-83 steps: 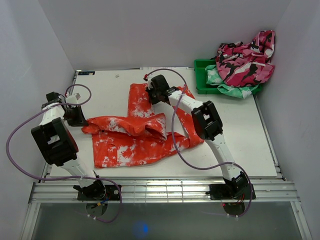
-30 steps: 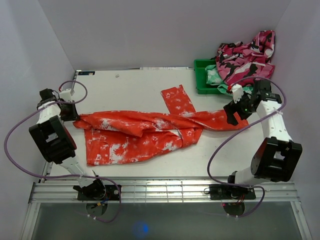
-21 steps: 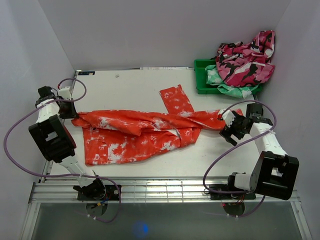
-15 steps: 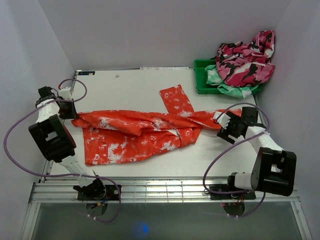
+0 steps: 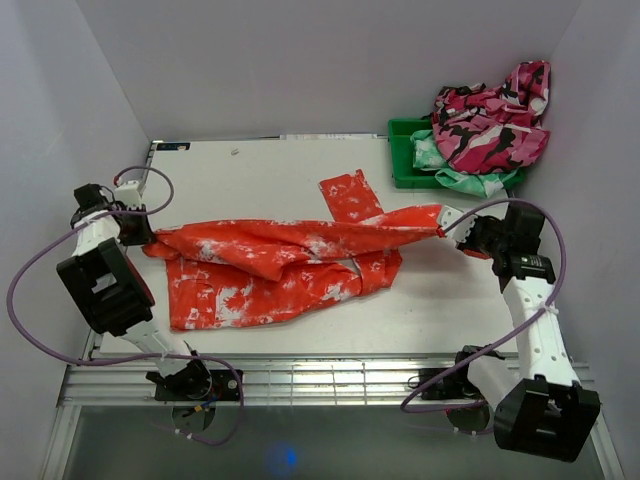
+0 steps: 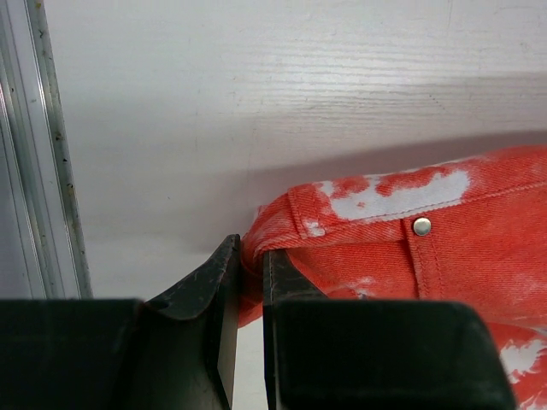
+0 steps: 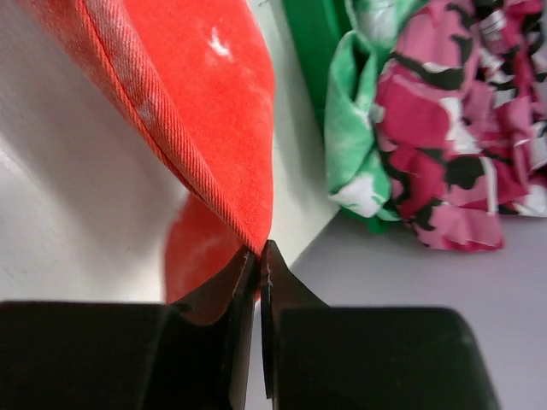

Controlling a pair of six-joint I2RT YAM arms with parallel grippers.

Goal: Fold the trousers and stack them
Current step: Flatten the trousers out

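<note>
Right fingers (image 7: 214, 299) pinching trousers (image 5: 290, 250), left fingers (image 6: 205, 290) pinching opposite end

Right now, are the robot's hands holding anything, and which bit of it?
Yes, both hold the trousers. The left gripper pinches the waistband end. The right gripper pinches the seamed edge at the end of one leg.

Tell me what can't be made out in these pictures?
Top view: inside the green plastic bin, covered by the pink, black and white camouflage garment and mint-green garment.
Left wrist view: how deep the red-orange white-speckled cloth trousers reach into the left tool, hidden by its black fingers.
Right wrist view: most of the trousers, cut off by frame edges.
</note>
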